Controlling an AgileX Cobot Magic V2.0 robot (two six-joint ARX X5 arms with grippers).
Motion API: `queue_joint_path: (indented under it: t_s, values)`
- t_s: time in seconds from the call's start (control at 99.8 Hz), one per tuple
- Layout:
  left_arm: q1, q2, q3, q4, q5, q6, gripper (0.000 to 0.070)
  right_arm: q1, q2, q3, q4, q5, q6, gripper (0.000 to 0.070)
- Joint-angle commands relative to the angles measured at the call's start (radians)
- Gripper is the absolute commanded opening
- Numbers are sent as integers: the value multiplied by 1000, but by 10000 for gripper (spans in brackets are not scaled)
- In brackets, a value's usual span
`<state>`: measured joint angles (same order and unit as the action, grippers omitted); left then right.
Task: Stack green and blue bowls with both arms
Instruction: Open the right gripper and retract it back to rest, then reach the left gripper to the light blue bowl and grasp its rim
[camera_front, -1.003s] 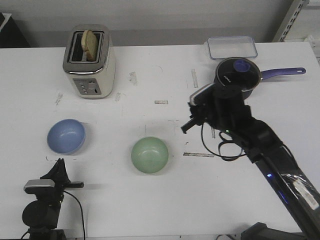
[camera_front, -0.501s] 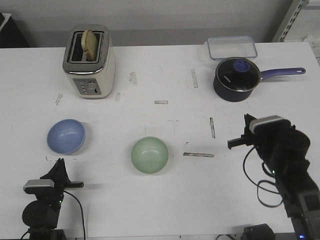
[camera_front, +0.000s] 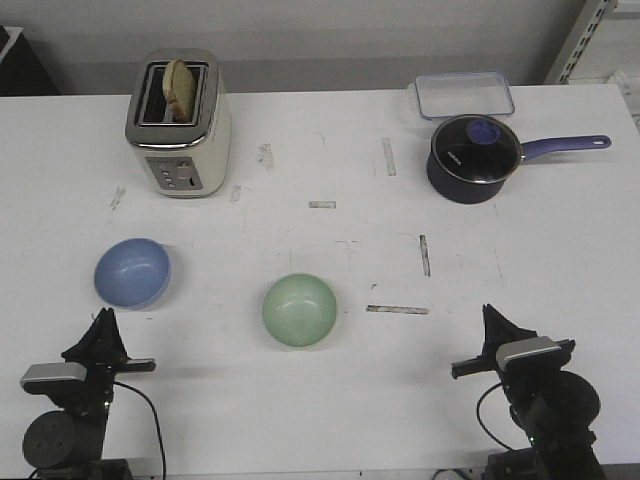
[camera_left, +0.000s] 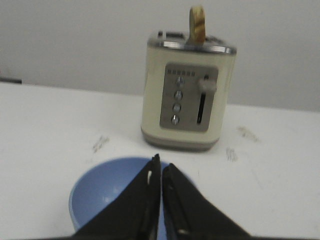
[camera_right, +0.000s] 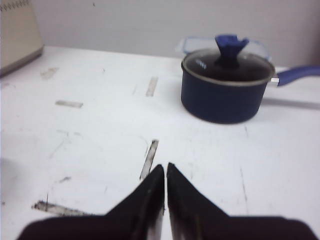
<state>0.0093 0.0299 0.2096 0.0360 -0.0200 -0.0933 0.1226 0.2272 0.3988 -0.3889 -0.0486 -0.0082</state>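
The pale green bowl (camera_front: 299, 310) sits upright on the white table (camera_front: 330, 390), front centre. The light blue bowl (camera_front: 132, 272) sits upright at the front left; it also shows in the left wrist view (camera_left: 102, 192), just beyond the fingertips. My left gripper (camera_front: 103, 318) is shut and empty at the front left edge, just short of the blue bowl; in its own view (camera_left: 161, 162) the jaws stand together. My right gripper (camera_front: 488, 313) is shut and empty at the front right edge, well to the right of the green bowl; its wrist view (camera_right: 165, 167) shows bare table ahead with the saucepan beyond.
A cream toaster (camera_front: 179, 122) with a slice of bread stands at the back left. A dark navy saucepan (camera_front: 476, 156) with a glass lid and a clear lidded container (camera_front: 465, 94) stand at the back right. Tape marks dot the table.
My right arm has drawn back from above the table centre near the saucepan to the front right edge and lowered. My left gripper has shifted slightly left. The bowls have not moved.
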Motion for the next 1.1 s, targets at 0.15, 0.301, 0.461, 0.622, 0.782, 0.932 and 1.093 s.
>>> queue_joint_path:
  t_s: [0.15, 0.301, 0.461, 0.622, 0.782, 0.932, 1.093]
  values:
    - [8, 203, 324, -90, -14, 37, 1, 1, -16, 3, 59, 1, 38, 0]
    - [27, 429, 598, -201, -46, 37, 1, 2, -16, 3, 59, 1, 38, 0]
    - [86, 668, 845, -371, -48, 75, 1, 2, -16, 3, 59, 1, 38, 0]
    - [178, 877, 969, -541, 25, 86, 5, 2, -16, 3, 59, 0, 38, 0]
    - [233, 1043, 974, -631, 97, 90, 279, 2, -16, 3, 59, 0, 38, 0]
    - [257, 1195, 974, -703, 99, 89, 499, 2, -16, 3, 58, 0, 38, 0]
    - [266, 1338, 974, -726, 100, 79, 561, 2, -16, 3, 51, -3, 38, 0]
